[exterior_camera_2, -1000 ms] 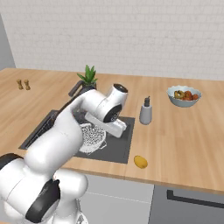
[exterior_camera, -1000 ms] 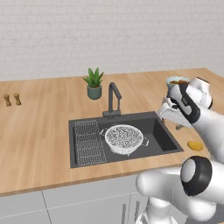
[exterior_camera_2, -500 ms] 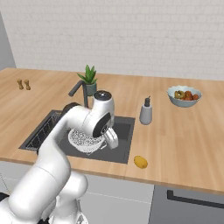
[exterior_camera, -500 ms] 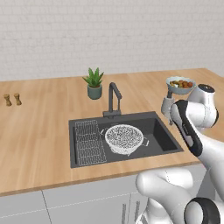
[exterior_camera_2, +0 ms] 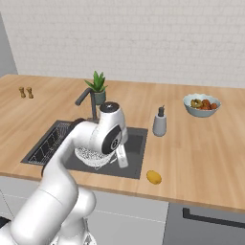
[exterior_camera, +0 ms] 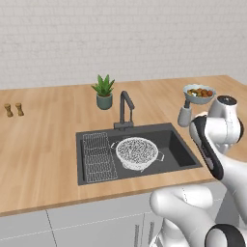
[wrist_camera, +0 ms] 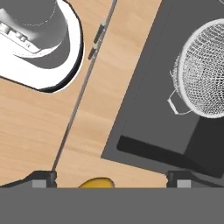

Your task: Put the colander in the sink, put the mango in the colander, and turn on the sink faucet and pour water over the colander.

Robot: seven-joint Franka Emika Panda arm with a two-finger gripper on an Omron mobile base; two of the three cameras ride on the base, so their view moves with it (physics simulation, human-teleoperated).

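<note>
Nearest to the camera on the hand, the two dark fingers (wrist_camera: 45, 178) are seen at the bottom edge, spread wide apart with nothing held between them. Between the two tips, at that same bottom edge, the yellow top of the mango (wrist_camera: 97, 182) is seen lying on the wooden worktop (wrist_camera: 39, 127), somewhat closer to the left-hand tip; the rest of the fruit is cut off by the frame. The coming move is judged to turn on this: the fruit lies just below and ahead of the open fingers, so a short descent with a small centring shift would be needed before closing. From the right base camera the mango (exterior_camera_2: 153, 177) is shown on the front strip of worktop (exterior_camera_2: 201, 158), just beside the sink's right front corner, its long axis running roughly along the worktop's front edge, though the fruit is too small for this to be fixed exactly. Only one arm is present.

Further off, the colander (exterior_camera: 137, 152) is found already resting in the sink (exterior_camera: 181, 152), beside the wire rack (exterior_camera: 99, 157). Behind the basin the faucet (exterior_camera: 125, 107) stands, and no stream is seen coming from it. Beyond that, a soap dispenser (exterior_camera_2: 159, 122), a fruit bowl (exterior_camera_2: 202, 105) and a potted plant (exterior_camera: 103, 91) are set on the worktop.

No brand, label or readable writing is seen on anything
</note>
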